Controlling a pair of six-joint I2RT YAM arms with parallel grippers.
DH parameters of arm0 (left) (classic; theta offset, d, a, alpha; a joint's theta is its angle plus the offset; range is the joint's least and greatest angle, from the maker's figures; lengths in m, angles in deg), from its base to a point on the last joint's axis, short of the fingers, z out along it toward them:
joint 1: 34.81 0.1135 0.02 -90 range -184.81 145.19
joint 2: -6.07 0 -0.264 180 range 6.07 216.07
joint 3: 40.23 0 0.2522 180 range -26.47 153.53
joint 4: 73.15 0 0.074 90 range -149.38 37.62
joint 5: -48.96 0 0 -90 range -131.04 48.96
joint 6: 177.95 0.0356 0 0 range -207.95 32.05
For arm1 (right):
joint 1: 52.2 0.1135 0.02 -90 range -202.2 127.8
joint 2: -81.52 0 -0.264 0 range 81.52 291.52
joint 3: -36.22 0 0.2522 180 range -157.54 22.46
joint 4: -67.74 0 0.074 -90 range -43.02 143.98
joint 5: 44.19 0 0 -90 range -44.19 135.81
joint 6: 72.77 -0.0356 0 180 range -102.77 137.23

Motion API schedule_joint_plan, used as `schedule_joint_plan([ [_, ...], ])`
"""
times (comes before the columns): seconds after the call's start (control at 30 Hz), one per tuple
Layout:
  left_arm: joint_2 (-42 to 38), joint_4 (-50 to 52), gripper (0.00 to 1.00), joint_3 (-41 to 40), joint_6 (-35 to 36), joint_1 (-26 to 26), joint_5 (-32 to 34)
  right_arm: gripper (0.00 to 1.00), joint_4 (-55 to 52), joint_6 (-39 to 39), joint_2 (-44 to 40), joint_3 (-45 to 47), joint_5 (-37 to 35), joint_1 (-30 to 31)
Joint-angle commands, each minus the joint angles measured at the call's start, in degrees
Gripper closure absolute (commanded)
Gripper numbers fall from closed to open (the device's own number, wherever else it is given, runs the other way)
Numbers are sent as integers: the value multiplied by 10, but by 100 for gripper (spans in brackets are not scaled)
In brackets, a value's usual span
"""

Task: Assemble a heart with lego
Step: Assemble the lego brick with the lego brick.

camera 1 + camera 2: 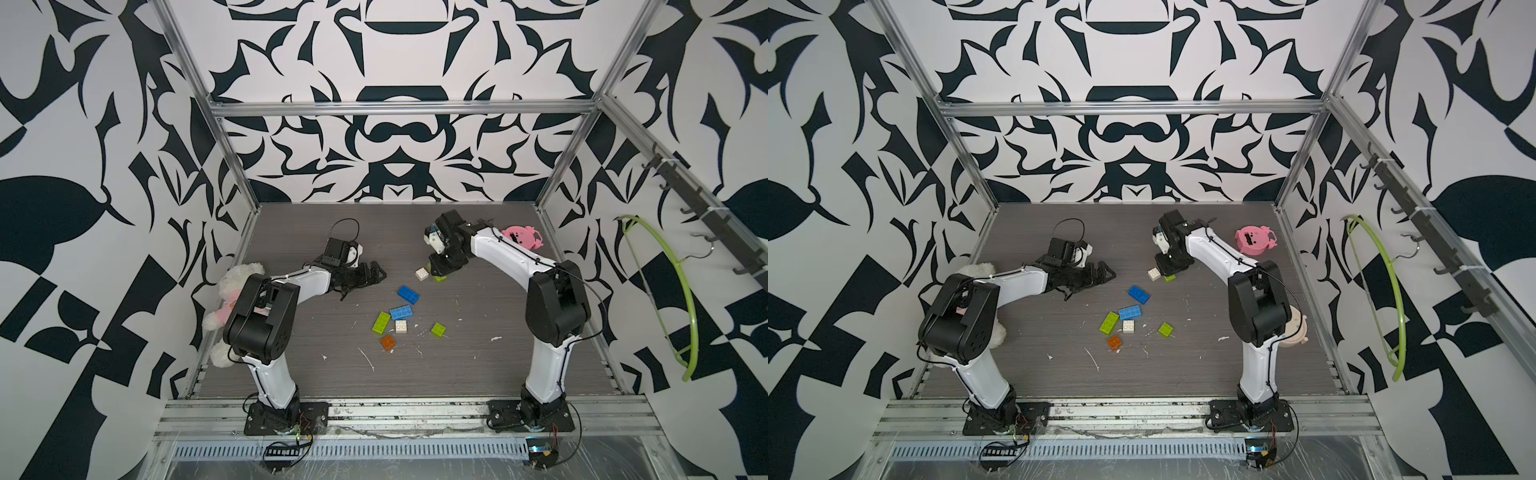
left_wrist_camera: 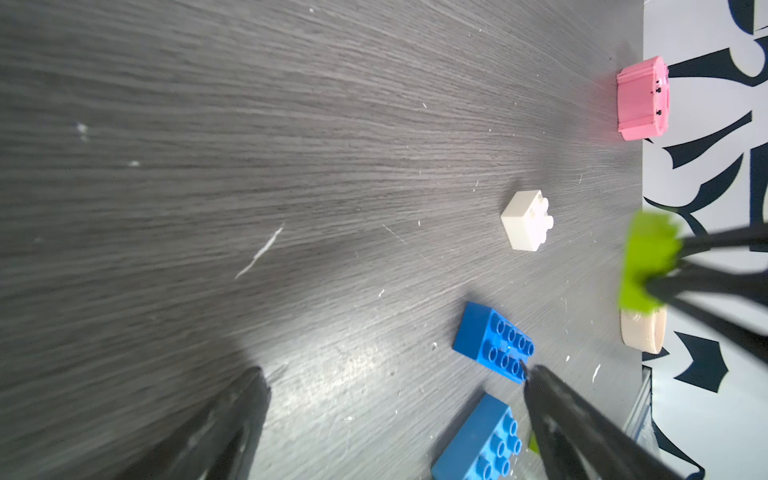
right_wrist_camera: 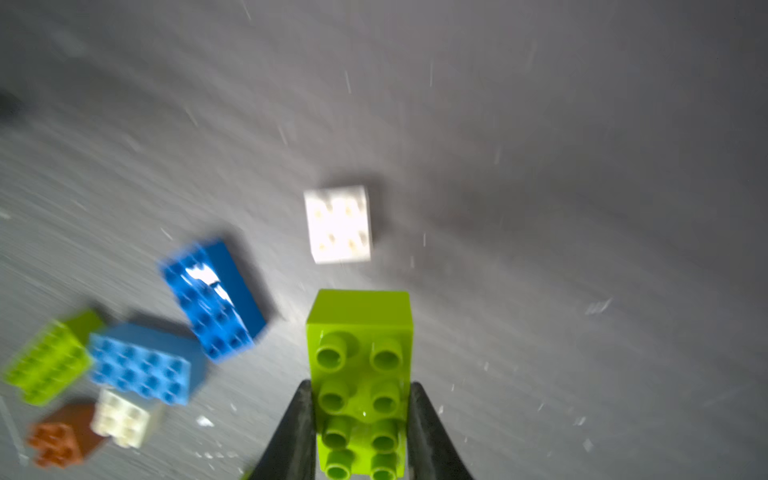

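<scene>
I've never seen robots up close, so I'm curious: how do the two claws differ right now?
The left claw stands wide open and holds nothing; the right claw is shut on a lime green brick. The left claw reaches out nearly level over the table toward a blue brick; the right claw points steeply down beside a white square brick. Both are black and two-pronged.

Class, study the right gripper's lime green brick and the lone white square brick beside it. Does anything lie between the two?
Nothing visible does. The right gripper is shut on the lime green brick, and only bare table shows between it and the white square brick; the nearest blue brick lies off to the side.
</scene>
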Motion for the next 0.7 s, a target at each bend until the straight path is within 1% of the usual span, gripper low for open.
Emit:
schedule_joint_plan([
  [0.0, -19, -4, 1, -16, 0, 0, -2, 83, -46, 18, 51, -74, 10, 5],
  [0.2, -30, -20, 1, -42, -7, 0, 6, 83, -70, 15, 109, -135, 11, 14],
  [0.57, -17, -13, 1, -34, 4, 0, 3, 84, -83, 14, 148, -158, 14, 19],
  [0.67, -17, -11, 1, -32, 7, 0, 4, 84, -96, 14, 154, -164, 4, 20],
])
